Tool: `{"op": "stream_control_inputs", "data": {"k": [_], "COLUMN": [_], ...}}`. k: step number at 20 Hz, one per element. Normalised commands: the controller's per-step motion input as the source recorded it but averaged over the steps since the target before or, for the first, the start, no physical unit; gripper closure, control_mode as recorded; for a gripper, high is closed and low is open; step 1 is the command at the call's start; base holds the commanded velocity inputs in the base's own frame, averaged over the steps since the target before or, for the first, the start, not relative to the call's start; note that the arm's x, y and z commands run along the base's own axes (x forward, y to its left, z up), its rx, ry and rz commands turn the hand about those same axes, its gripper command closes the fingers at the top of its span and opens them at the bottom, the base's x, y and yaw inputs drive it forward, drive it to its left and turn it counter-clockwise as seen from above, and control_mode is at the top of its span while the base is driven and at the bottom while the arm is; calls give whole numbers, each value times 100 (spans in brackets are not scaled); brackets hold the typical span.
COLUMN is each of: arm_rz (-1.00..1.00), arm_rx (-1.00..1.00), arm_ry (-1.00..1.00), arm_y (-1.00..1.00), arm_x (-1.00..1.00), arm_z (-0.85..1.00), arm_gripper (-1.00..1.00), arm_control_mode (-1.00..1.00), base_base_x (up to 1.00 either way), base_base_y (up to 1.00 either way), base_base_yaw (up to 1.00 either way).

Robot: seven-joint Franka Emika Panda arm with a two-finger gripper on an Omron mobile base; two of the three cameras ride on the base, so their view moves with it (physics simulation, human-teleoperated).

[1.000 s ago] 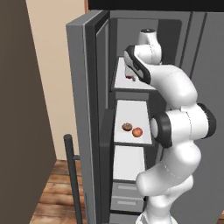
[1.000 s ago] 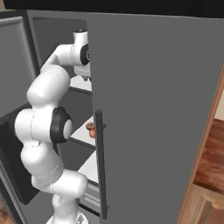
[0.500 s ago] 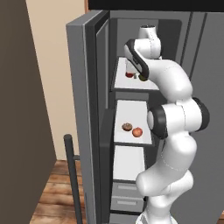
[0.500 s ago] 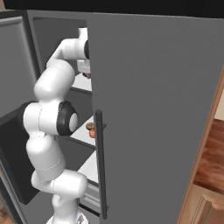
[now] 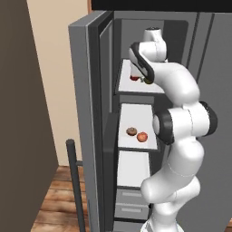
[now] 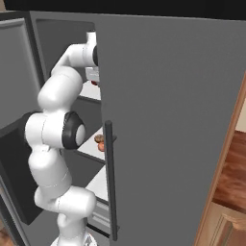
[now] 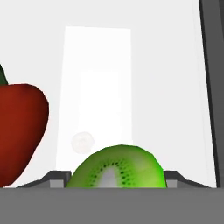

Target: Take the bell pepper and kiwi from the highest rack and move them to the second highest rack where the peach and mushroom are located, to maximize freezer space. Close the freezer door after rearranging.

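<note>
1. Two fruits occupy the top rack of the freezer [image 5: 149, 31]: the kiwi [image 7: 117, 167] lies directly ahead of the claw [image 7: 117, 183] in the hand view, cut face toward the camera, and the bell pepper [image 7: 19, 131] sits just beside it at the frame's left edge.
2. Step in hand, as judged: approach to the kiwi, the first of two transfers. Neither fruit is lifted; both rest on the white shelf.
3. Claw state: two grey finger stubs show at either side of the kiwi's base, so the fingers appear spread around it rather than pressed shut. Contact with the fruit cannot be confirmed.
4. Destination: the second rack, where the mushroom [image 5: 131, 131] and the peach [image 5: 142, 136] lie close together, with bare shelf around them.
5. Next move, as judged: close the fingers on the kiwi, raise it off the shelf, draw back past the rack edge, and lower to the rack below.
6. Hidden or unclear: from the left base view the wrist covers most of both fruits, leaving only a red and a green sliver. The wide right door blocks most of the racks from the right base view. The freezer door [image 5: 86, 118] stands open.
</note>
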Motion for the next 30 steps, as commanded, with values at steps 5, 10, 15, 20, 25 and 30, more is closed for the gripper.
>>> {"op": "stream_control_inputs", "data": {"k": [5,10,15,20,25,30], "arm_rz": [0,0,0,0,1,9], "arm_rx": [-1,0,0,0,0,0], "arm_ry": [-34,-19,-17,-13,-5,0], "arm_y": [0,1,0,10,12,13], "arm_x": [0,-22,-75,-96,-98,-89], "arm_z": [-39,-11,0,-3,-12,-21], "arm_gripper": [100,100,100,100,100,100], "arm_control_mode": [-100,-100,-100,-100,-100,-100], "base_base_x": [0,0,0,0,0,0], "base_base_y": [0,0,0,0,0,0], "base_base_yaw": [0,0,0,0,0,0]}}
